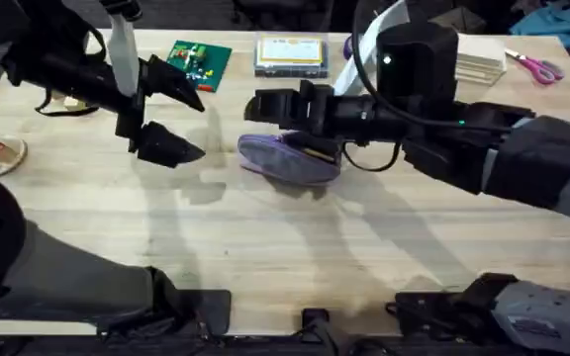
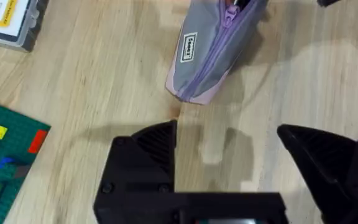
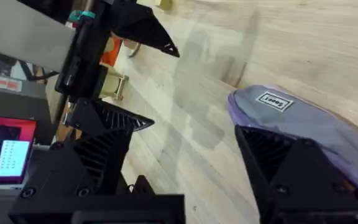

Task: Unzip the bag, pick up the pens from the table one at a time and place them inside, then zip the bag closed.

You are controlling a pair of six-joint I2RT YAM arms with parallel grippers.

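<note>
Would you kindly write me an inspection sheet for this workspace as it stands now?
Surface: wooden table, bare in front.
Job's things: bag lying mid-table; zipper looks partly open; a pen seen inside.
Clutter: clear box, green plate, scissors along the far edge.
End effectors: left end effector open, above the table left of the bag; right end effector open, one finger over the bag.
Cables: black cable on the right arm.
Surroundings: laptop screen off the table.

lilac and grey bag [image 2: 213,53], pale striped wooden table [image 1: 295,247], black grippers
</note>
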